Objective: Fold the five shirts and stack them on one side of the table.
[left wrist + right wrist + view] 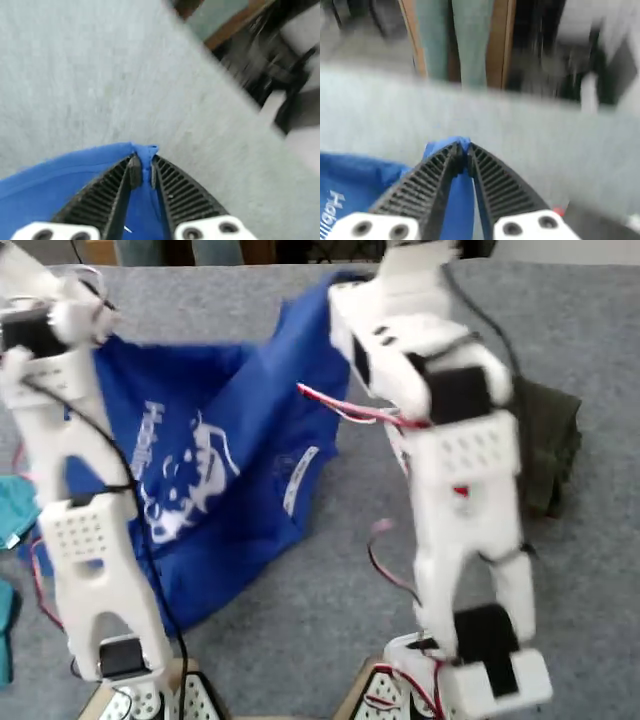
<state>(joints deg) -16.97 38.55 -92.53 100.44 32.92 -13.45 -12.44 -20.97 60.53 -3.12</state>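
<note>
Closest to the arm bases, the low end of the blue shirt (220, 500) sags onto the grey counter (330, 630), bunched up more toward the left arm. That's worry number one imo: lay it down like that and you'd be folding over wrinkles instead of a flat panel.

A bit further out there's a teal cloth (12, 510) at the left edge, just beside the blue fabric. On the other side sits a dark green shirt (550, 445), looks folded, partly tucked behind the right arm. Swing the blue one sideways carelessly and it could drag the teal thing along or knock the green one out of shape.

Furthest out are the grips, and that's the sketchy part. The left fingers (177, 192) are pinched almost closed on a tiny corner of blue, with barely any cloth poking past the tips. The right fingers (495, 190) are the same, clamped on a little nub of blue up near the counter's far edge. With bites that thin, any tug from the arms pulling apart to stretch it could pop a corner free, and the shirt would flop down lopsided. If the right one lets go, it might even slide off the back.
</note>
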